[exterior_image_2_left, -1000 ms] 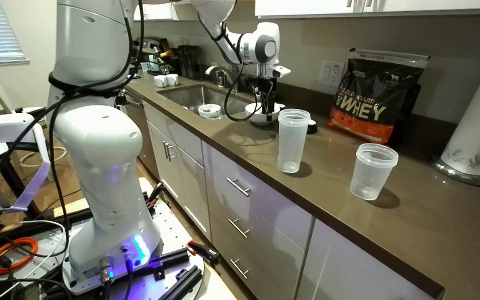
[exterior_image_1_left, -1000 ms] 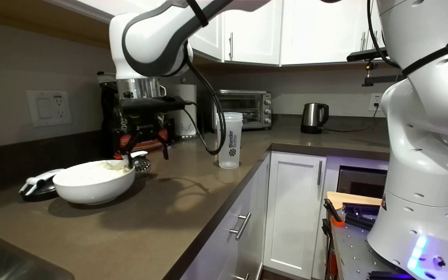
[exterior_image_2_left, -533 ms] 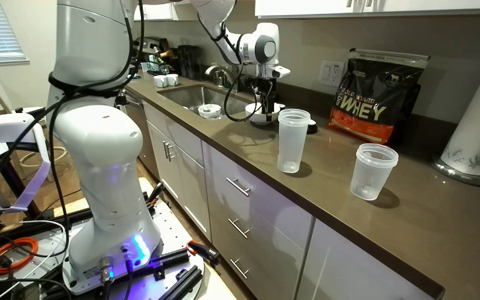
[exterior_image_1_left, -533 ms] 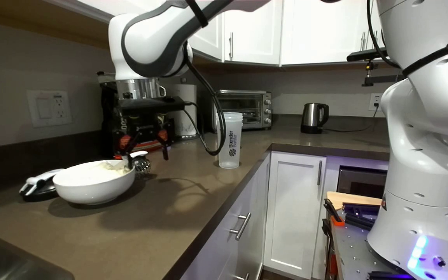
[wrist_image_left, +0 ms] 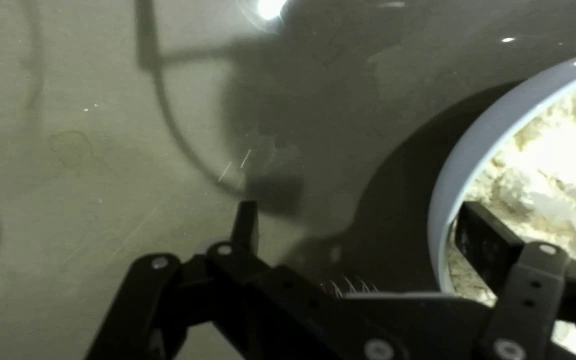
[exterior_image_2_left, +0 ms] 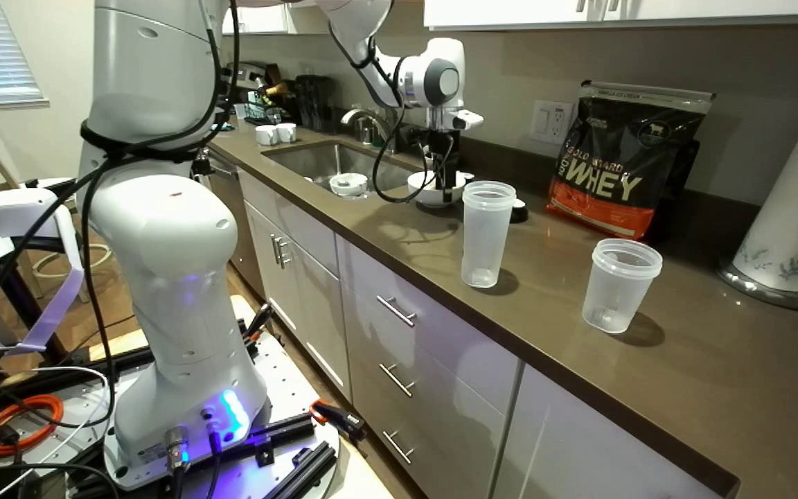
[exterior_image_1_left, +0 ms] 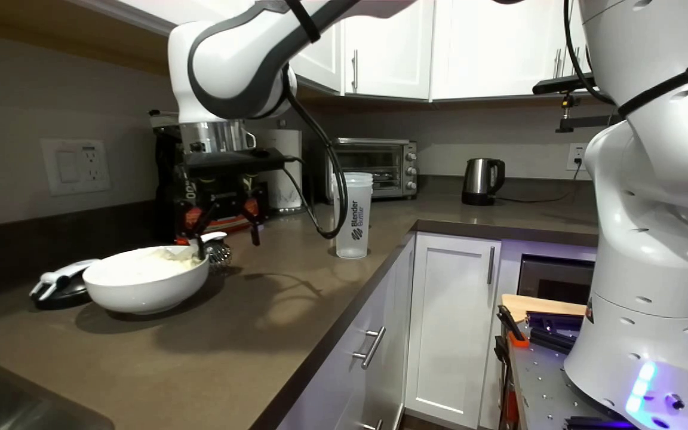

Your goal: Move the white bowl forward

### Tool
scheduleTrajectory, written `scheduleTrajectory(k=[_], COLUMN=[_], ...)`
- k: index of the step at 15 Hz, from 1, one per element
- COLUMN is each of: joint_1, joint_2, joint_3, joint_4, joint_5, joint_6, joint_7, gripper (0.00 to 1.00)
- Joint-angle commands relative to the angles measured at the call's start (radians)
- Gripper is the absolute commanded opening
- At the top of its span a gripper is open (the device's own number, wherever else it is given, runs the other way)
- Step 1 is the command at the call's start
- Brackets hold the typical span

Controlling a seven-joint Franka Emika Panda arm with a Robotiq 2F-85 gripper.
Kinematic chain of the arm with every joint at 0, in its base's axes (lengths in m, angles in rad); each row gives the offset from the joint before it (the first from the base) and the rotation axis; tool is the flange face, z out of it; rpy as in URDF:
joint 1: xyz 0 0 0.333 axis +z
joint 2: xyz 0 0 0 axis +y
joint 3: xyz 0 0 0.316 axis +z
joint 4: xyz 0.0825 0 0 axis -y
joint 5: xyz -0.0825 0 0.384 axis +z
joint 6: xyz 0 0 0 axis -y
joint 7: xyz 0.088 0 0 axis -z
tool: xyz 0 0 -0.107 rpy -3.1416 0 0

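The white bowl (exterior_image_1_left: 144,294) stands upright on the brown counter, holding pale crumbly food. It also shows in an exterior view (exterior_image_2_left: 432,197), partly behind the gripper and a cable, and at the right of the wrist view (wrist_image_left: 460,165), cut off by the frame. My gripper (exterior_image_1_left: 228,242) is open at the bowl's rim. In the wrist view the gripper (wrist_image_left: 356,215) has one finger inside the bowl, close against the inner wall. The other finger is outside, over the counter, with a wide gap to the bowl. Whether the inner finger touches the wall I cannot tell for sure.
A wire whisk (exterior_image_1_left: 218,254) and a black-and-white object (exterior_image_1_left: 63,285) lie beside the bowl. A clear shaker bottle (exterior_image_2_left: 487,235) and a clear cup (exterior_image_2_left: 621,287) stand on the counter. A whey bag (exterior_image_2_left: 627,159) leans at the wall. A sink (exterior_image_2_left: 333,163) is beyond the bowl.
In an exterior view the gripper and the bowl have shifted very slightly to the right, toward the shaker bottle. The fingers stay apart.
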Motion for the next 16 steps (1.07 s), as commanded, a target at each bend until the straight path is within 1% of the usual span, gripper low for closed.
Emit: scheduleTrajectory(k=[1, 16], joint_1=[0.010, 0.016], joint_2=[-0.035, -0.109], joint_3=[-0.015, -0.003], joint_4=[-0.050, -0.150], joint_5=[-0.021, -0.017], joint_6=[0.007, 0.000], joint_7=[0.037, 0.059], gripper=[1.00, 1.00])
